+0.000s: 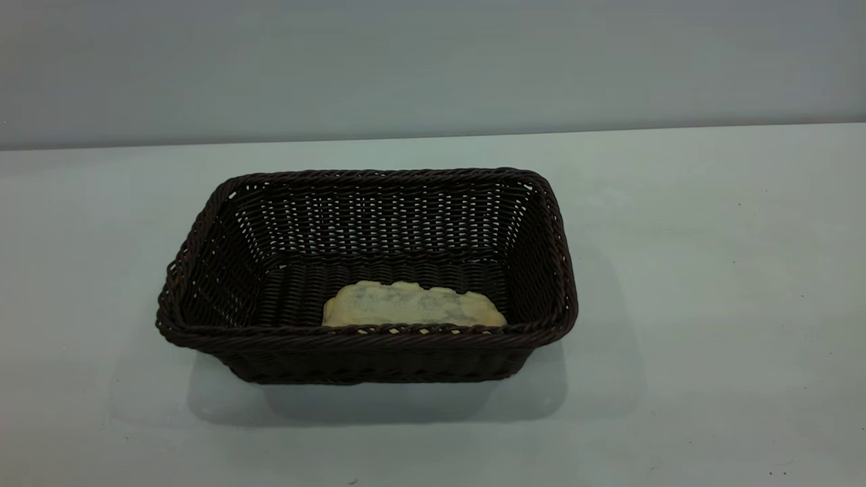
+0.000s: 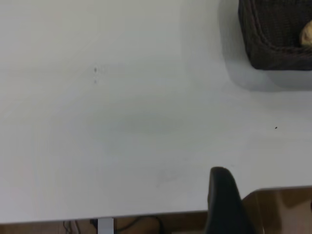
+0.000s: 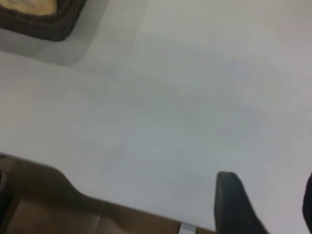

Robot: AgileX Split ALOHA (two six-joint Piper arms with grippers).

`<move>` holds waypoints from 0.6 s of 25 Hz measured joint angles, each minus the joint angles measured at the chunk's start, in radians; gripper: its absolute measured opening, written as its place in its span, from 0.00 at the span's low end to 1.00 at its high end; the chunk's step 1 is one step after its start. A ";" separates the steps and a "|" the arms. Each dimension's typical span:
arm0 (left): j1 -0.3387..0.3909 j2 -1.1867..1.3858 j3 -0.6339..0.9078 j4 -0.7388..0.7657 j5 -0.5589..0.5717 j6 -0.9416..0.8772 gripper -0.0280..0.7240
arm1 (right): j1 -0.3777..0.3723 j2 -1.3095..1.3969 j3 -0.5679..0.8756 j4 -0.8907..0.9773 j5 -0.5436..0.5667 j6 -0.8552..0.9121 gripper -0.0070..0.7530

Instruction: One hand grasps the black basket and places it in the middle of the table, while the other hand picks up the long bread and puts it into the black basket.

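The large rectangular dark brown-black woven wicker basket point(image 1: 365, 277) stands upright on the wide plain white table point(image 1: 710, 304), about at the middle of the exterior view. Its braided rim is level and its open-weave sides slope inward to the floor.

The small elongated loaf of long bread point(image 1: 413, 304) lies inside the basket, on the floor toward the six o'clock wall and slightly toward four o'clock. Its flat pale cream underside with greyish smudges faces up, and the near rim hides its lower edge.

Neither arm shows in the exterior view. In the left wrist view one black finger point(image 2: 223, 202) of the left gripper hangs over the table's edge, well apart from the basket point(image 2: 278, 36), a bit of bread point(image 2: 306, 35) visible inside. In the right wrist view one dark finger point(image 3: 235, 204) of the right gripper likewise sits near the table's edge, far from the basket corner point(image 3: 41, 19). The left gripper's fingers are open, but I cannot tell how far the right gripper's are spread; nothing is seen between them.
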 joint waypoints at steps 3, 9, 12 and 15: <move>0.000 0.000 0.011 -0.001 -0.012 0.011 0.68 | 0.000 0.000 0.000 -0.001 0.000 0.001 0.44; 0.000 0.000 0.012 -0.002 -0.016 0.017 0.68 | 0.000 0.000 0.000 0.000 0.000 0.002 0.44; 0.000 0.000 0.012 -0.002 -0.017 0.018 0.68 | 0.000 0.000 0.000 0.000 0.000 0.002 0.44; 0.000 0.000 0.012 -0.002 -0.017 0.019 0.68 | 0.000 0.000 0.000 0.000 0.000 0.002 0.44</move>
